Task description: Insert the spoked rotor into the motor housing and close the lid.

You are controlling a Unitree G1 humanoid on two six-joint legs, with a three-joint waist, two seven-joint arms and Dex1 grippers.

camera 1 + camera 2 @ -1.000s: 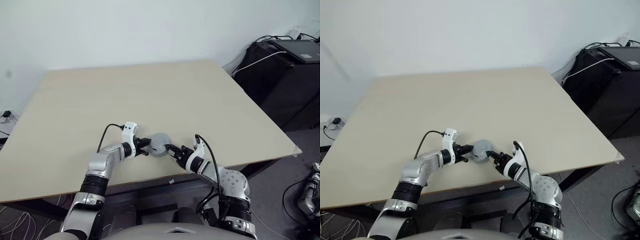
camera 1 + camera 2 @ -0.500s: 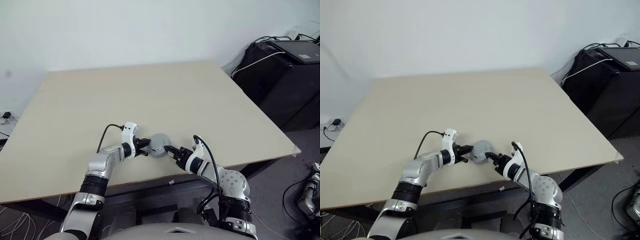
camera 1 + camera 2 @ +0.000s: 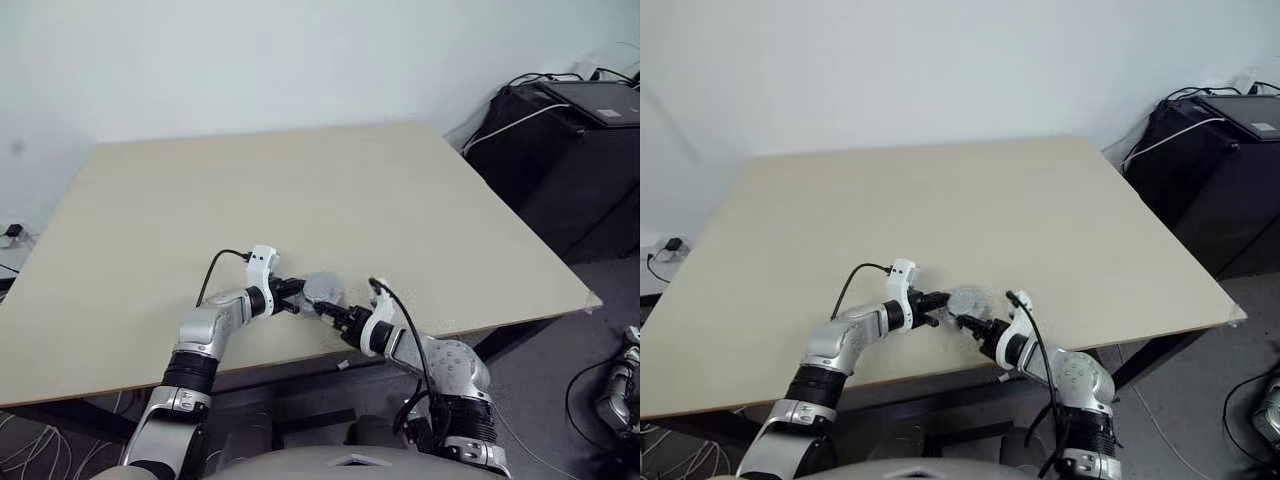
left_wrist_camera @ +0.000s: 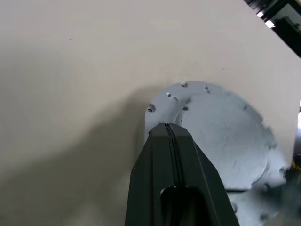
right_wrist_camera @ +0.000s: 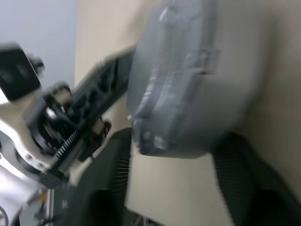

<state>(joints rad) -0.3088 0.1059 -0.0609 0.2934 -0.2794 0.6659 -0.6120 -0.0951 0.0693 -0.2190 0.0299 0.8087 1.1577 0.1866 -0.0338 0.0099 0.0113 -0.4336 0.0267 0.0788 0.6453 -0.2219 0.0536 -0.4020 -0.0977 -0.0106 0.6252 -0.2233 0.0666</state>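
The right gripper [image 3: 328, 312] has just opened partway, releasing the lid [image 3: 322, 290]. At its nine o'clock, the left gripper [image 3: 296, 297] stays pinched together. Closing seems finished.

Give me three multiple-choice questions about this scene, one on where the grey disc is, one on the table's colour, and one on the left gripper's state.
1. Where does the grey disc sit?
A. At the far back corner of the table
B. Near the table's front edge, between the two grippers
C. On the floor beside the table

2. What colour is the table?
A. Black
B. Red
C. Pale beige

3. How do the left gripper's fingers stand?
A. Shut together
B. Spread wide apart
C. Clamped around a cable

Answers:
1. B, the head views show the disc close to the front edge, with the left gripper on one side and the right gripper on the other.
2. C, the whole top is a light beige.
3. A, the left wrist view shows both fingers pressed together with only a seam between them.
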